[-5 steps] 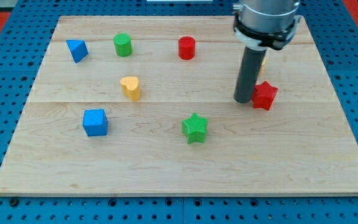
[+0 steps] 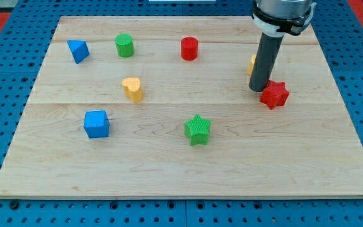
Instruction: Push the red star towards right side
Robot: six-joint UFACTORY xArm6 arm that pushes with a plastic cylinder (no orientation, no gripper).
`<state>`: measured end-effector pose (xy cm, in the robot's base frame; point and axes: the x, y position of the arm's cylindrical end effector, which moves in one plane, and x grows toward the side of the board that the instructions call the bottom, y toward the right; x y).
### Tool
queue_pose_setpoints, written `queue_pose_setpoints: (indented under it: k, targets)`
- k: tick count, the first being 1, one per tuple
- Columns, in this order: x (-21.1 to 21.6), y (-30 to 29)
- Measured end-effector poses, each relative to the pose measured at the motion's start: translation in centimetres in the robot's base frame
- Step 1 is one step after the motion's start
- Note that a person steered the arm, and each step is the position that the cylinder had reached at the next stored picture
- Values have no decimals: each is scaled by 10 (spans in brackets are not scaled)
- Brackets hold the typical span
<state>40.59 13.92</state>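
The red star (image 2: 275, 95) lies on the wooden board (image 2: 181, 151) at the view's right, about mid-height. My tip (image 2: 258, 89) rests against the star's upper left side. The dark rod rises from there to the arm's head at the view's top. A yellow block (image 2: 253, 64) shows only as a sliver behind the rod, just above the star.
A red cylinder (image 2: 189, 48), a green cylinder (image 2: 125, 45) and a blue triangular block (image 2: 77, 50) stand along the top. A yellow heart (image 2: 132, 89), a blue cube (image 2: 96, 123) and a green star (image 2: 198, 130) lie left of and below the middle.
My tip has moved to the right and slightly up. The red star has slid a little to the right with it. The other blocks have not moved.
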Motion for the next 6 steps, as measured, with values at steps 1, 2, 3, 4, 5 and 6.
queue_pose_setpoints:
  k: [1, 2, 3, 4, 5, 6]
  targets:
    - [0, 0]
    - [0, 0]
    - [-3, 29]
    - [-10, 66]
    - [-24, 71]
    - [-19, 73]
